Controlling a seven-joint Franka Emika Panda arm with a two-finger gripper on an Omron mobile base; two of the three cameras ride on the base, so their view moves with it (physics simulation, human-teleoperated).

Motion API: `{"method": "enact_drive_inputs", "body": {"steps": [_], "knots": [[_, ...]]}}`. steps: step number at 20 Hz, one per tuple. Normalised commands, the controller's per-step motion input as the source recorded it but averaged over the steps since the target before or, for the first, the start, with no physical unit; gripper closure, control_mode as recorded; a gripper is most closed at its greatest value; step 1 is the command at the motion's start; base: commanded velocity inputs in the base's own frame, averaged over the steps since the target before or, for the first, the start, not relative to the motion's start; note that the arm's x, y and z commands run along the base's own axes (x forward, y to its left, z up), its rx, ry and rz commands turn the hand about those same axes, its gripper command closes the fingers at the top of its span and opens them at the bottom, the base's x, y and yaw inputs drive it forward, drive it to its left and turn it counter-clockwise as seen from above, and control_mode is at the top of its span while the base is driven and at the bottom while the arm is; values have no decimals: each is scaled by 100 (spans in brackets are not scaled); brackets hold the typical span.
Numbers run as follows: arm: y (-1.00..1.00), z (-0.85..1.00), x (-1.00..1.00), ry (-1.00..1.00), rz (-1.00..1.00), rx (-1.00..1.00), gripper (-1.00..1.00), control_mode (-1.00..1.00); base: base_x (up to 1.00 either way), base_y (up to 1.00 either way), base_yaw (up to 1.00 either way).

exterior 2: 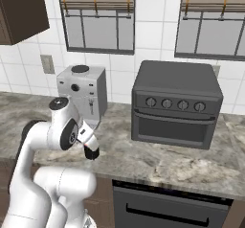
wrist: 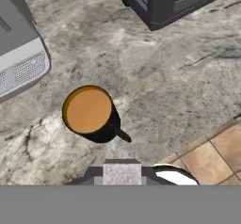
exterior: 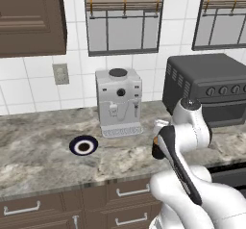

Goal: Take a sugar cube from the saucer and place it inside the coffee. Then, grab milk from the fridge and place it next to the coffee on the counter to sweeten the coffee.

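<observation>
Gripper point(exterior 2: 92, 153) hung above coffee mug point(wrist: 92, 114), jaws shut narrow, probably pinching sugar cube for drop; cube itself visible between fingers. Saucer point(exterior: 83, 146) bare.

You see a black mug point(wrist: 94, 117) with brown coffee, a dark saucer point(exterior: 83, 146) with a white ring, and a grey marbled counter point(exterior: 38, 141).

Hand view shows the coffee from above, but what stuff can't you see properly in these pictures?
- Gripper: in the hand view its upper part is cut off by the bottom edge.
- Sugar cube: too small to spot in the base views.
- Coffee: in the left base view the arm hides it.
- Counter: its ends run off the picture edges.
</observation>
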Motion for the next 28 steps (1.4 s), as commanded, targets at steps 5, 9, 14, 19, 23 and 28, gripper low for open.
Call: {"method": "enact_drive_inputs", "body": {"steps": [5, 9, 14, 19, 23, 28], "knots": [[-21, 3, 39, 4, -1, 2, 100, -100, 0, 0, 0], [0, -4, 26, 15, 1, 2, 100, -100, 0, 0, 0], [3, -2, 30, 14, 0, 0, 100, -100, 0, 0, 0], [9, -2, 26, 11, 0, 0, 100, -100, 0, 0, 0], [18, -9, 0, 5, 0, 0, 100, -100, 0, 0, 0], [0, -26, -7, 0, 0, 1, 100, -100, 0, 0, 0]]}}
